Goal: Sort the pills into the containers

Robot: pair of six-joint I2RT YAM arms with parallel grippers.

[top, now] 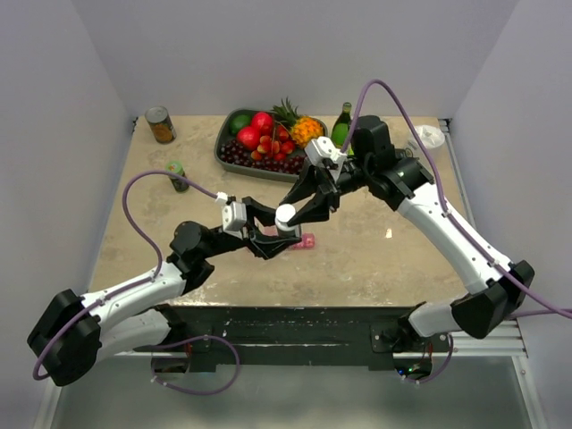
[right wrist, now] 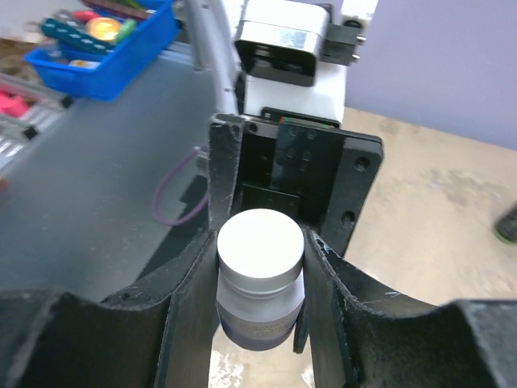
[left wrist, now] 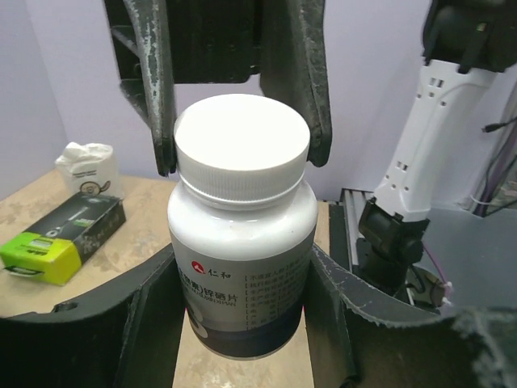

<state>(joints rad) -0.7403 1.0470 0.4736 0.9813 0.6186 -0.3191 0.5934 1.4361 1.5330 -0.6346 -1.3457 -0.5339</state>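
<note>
Evidently uncapping: left gripper [left wrist: 242, 311] pinches the bottle [left wrist: 241, 242], right gripper [right wrist: 260, 271] clamps its cap [left wrist: 242, 141] (still on); next, twist it off, strip [top: 307, 240] at five o'clock.

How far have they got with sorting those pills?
Early days. Done: the left gripper has the white bottle clamped by its body. In hand: the right gripper grips the cap, which is still on. Left: take the cap off and put pills into the pink organiser, mostly hidden, on the table below.
</note>
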